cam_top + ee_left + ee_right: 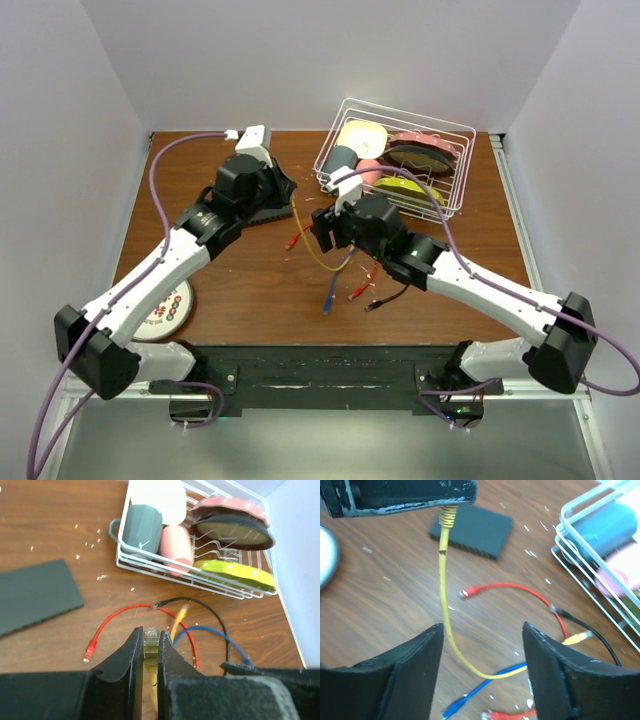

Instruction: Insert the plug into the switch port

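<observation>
Pinching yellow plug (pixel 150 639) with left gripper (pixel 150 650); right gripper (pixel 482 630) spread wide. Bare tabletop (pixel 75 510) between switch (pixel 35 592) edge and basket (pixel 210 584). In basket: grey mug (pixel 141 527), pink cup (pixel 177 547), plates (pixel 232 530) on edge.

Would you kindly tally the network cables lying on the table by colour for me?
yellow cable: 1
red cable: 1 (its two red plugs appear to be the ends of one lead)
blue cable: 1
black cable: 1
Total: 4
</observation>
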Available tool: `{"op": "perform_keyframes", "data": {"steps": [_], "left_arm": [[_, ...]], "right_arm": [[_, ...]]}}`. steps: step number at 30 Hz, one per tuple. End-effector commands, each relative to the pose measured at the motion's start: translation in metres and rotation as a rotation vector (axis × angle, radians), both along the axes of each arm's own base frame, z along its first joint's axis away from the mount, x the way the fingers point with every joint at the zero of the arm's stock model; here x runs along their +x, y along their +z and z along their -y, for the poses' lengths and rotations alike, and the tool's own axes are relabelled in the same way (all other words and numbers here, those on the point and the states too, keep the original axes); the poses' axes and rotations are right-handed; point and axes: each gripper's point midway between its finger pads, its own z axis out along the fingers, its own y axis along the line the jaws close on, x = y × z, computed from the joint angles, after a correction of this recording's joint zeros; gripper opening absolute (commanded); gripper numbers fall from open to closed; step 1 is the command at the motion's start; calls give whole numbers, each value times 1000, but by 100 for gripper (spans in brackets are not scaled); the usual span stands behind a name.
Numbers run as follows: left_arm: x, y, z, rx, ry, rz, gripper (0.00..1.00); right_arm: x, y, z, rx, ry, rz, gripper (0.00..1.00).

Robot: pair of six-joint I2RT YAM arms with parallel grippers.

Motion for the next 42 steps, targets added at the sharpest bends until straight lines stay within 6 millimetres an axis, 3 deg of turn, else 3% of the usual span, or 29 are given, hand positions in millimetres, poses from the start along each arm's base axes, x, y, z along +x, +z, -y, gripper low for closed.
{"op": "perform_keyframes", "data": {"steps": [1, 7, 11, 19, 27, 36, 42], "left_arm": [[-8, 42, -2, 19, -126, 169, 0], [-37, 78, 9, -33, -306, 351, 0], [-60, 103, 16, -105, -404, 471, 0], [-94, 133, 24, -197, -540, 602, 0], [-110, 142, 30, -224, -619, 639, 0], [-108, 142, 29, -224, -609, 637, 0], [-105, 139, 29, -219, -599, 629, 0]], "right_arm": [[-1, 68, -7, 255, 169, 41, 72], [-13, 102, -10, 437, 405, 38, 81], [-36, 116, -26, 490, 593, 34, 82], [-53, 125, -35, 582, 731, 35, 88], [-55, 145, -31, 696, 782, 41, 81], [-37, 144, -37, 747, 764, 11, 71], [-41, 155, -38, 798, 816, 24, 59]]}}
